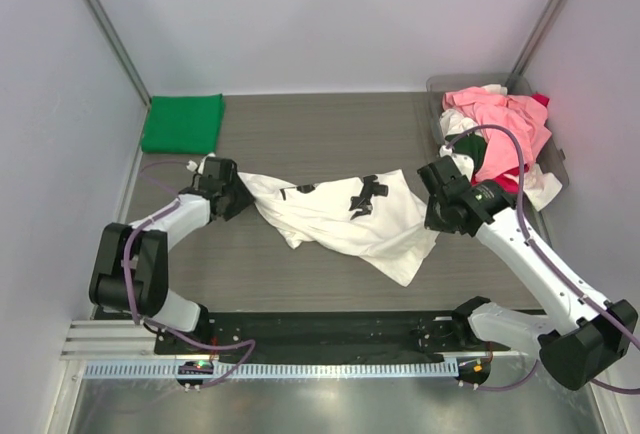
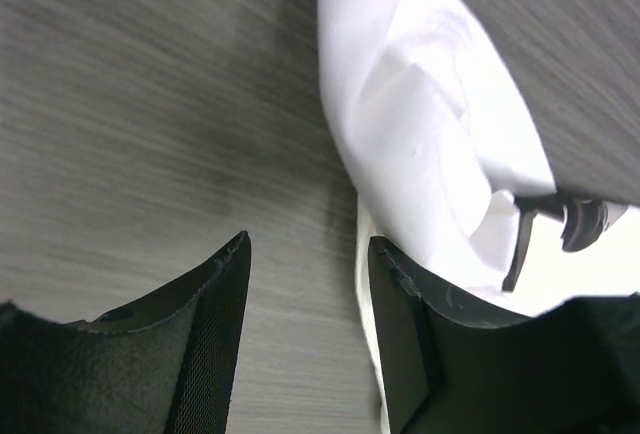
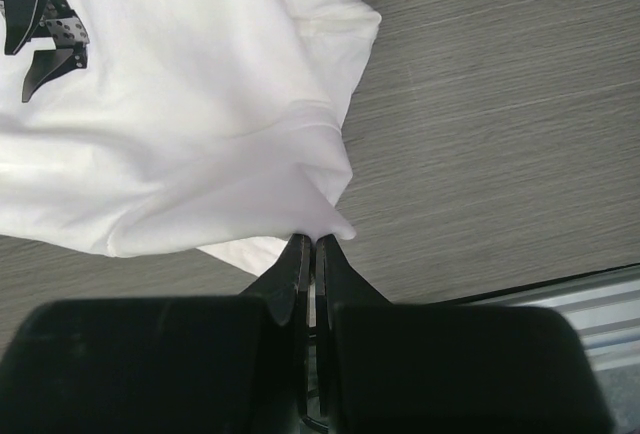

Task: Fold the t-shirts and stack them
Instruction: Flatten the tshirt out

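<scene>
I see the white t-shirt (image 1: 335, 216) lying rumpled, print up, mid-table between my two arms. My right gripper (image 3: 312, 244) is clenched on a pinch of its edge. My left gripper (image 2: 308, 252) is half open at the opposite end, with one finger against the cloth. A folded green t-shirt (image 1: 183, 122) lies at the far left, and a heap of other shirts (image 1: 500, 119) fills the grey tray (image 1: 434, 99).

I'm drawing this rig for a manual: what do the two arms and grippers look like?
Both the left arm and right arm have white link shells with black joint housings and a purple cable looping alongside. The left gripper and right gripper are matte black, with wedge-shaped fingers.
</scene>
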